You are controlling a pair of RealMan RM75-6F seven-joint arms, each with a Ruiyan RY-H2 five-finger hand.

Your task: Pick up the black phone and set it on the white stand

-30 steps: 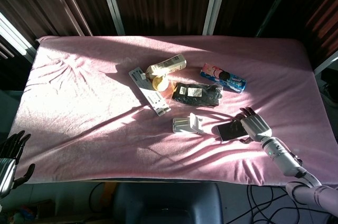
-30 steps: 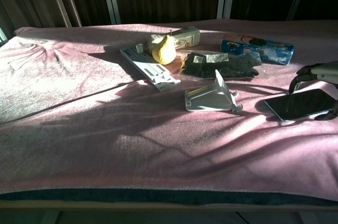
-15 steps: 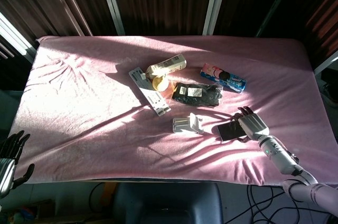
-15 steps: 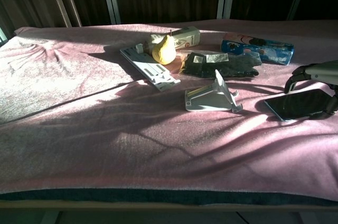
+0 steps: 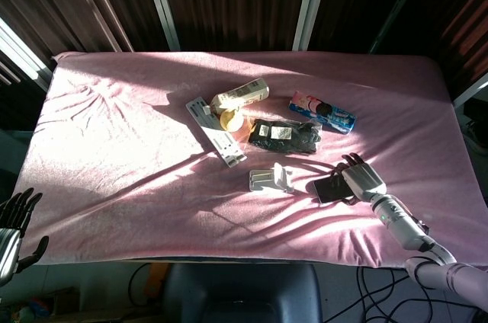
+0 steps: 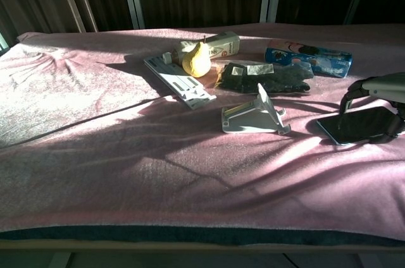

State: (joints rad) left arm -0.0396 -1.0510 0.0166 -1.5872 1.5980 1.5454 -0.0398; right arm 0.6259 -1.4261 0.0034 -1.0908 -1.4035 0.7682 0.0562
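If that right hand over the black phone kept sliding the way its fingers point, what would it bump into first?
Probably the black packet with a white label: the right hand points up-left over the flat black phone. Depth is unclear, so it might pass over.

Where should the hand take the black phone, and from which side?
By its two long edges, from above at the right end. The phone lies flat on the pink cloth, screen up, so only its thin sides can be pinched; the right hand is already over it.
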